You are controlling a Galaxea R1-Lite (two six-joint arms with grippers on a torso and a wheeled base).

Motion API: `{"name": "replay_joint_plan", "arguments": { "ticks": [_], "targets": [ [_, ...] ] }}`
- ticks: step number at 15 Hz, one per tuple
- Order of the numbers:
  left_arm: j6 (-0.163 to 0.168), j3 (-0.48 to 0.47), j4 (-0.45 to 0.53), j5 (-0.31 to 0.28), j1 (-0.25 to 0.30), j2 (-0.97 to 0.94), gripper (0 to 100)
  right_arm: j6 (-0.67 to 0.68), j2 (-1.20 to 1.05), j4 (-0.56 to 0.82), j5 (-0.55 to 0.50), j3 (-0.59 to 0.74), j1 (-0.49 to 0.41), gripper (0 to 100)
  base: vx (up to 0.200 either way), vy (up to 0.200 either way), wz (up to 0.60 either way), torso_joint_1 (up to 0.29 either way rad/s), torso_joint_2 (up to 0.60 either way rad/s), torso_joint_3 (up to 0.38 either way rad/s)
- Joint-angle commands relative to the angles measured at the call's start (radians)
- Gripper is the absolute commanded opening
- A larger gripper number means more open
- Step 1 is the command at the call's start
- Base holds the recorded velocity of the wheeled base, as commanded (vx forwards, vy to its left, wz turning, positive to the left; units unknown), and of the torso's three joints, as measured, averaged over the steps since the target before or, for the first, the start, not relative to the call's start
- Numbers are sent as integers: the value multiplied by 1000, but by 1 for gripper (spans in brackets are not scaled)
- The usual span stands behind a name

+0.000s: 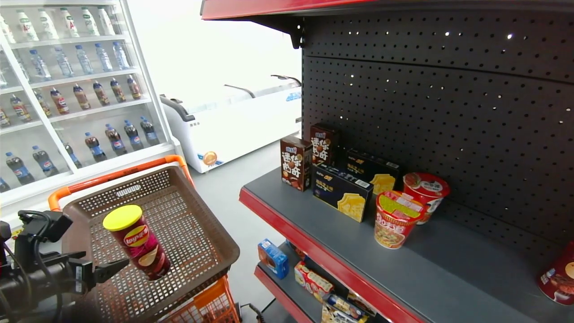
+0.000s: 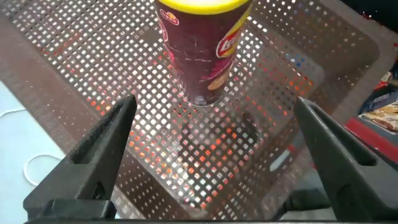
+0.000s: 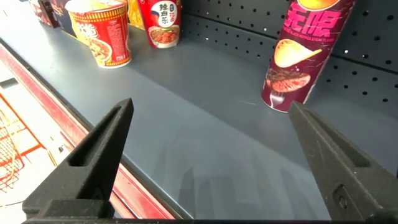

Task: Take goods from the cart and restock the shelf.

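A maroon chips can (image 1: 141, 244) with a yellow lid stands on the mesh floor of the brown cart basket (image 1: 197, 211). My left gripper (image 1: 110, 270) hangs just beside it at the basket's near left. In the left wrist view this gripper (image 2: 214, 106) is open, and the can (image 2: 202, 50) is ahead of its fingertips (image 2: 118, 121), untouched. My right gripper (image 3: 210, 107) is open over the grey shelf board (image 3: 186, 143), holding nothing. A second maroon chips can (image 3: 301, 56) stands on that board by the pegboard back, also at the shelf's right end (image 1: 558, 276).
The shelf (image 1: 341, 242) carries two red noodle cups (image 1: 397, 220), dark biscuit boxes (image 1: 343, 193) and brown snack boxes (image 1: 296, 163). Bare board lies between the cups and the right-hand can. A lower shelf holds small packs (image 1: 273, 258). Drinks fridge (image 1: 67, 89) and chest freezer (image 1: 233, 121) stand behind.
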Motion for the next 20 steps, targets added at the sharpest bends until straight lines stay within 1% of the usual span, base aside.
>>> {"name": "replay_joint_plan", "arguments": {
  "ticks": [1,3,4,5,8,9,10,12,13,15,17,18,19,20],
  "targets": [
    [0,-21,-31,-2,-1,111,100,0,0,0,0,0,0,100,0,0,0,0,0,0],
    [-3,-47,-62,-2,-2,185,100,0,0,0,0,0,0,100,0,0,0,0,0,0],
    [0,-55,-89,-2,-2,214,100,0,0,0,0,0,0,100,0,0,0,0,0,0],
    [0,-72,-137,-2,-10,271,100,0,0,0,0,0,0,100,0,0,0,0,0,0],
    [-8,-95,-175,-2,-47,328,100,0,0,0,0,0,0,100,0,0,0,0,0,0],
    [-9,-104,-221,-2,-65,364,100,0,0,0,0,0,0,100,0,0,0,0,0,0],
    [-8,-118,-243,0,-75,381,100,1,0,0,0,0,0,100,0,0,0,0,0,0],
    [-6,-152,-249,3,-78,407,100,0,0,0,0,0,0,100,0,0,0,0,0,0],
    [3,-187,-249,6,-93,429,100,0,0,0,0,0,0,100,0,0,0,0,0,0],
    [9,-247,-253,4,-116,464,100,0,0,0,0,0,0,100,0,0,0,0,0,0],
    [11,-270,-253,3,-130,481,100,0,0,0,0,0,0,100,0,0,0,0,0,0],
    [23,-270,-253,6,-150,484,100,0,0,0,0,0,0,100,0,0,0,0,0,0],
    [34,-264,-253,6,-156,487,100,0,0,0,0,0,0,100,0,0,0,0,0,0],
    [27,-264,-259,6,-167,493,100,0,0,0,0,0,0,100,0,0,0,0,0,0]
  ]
}}
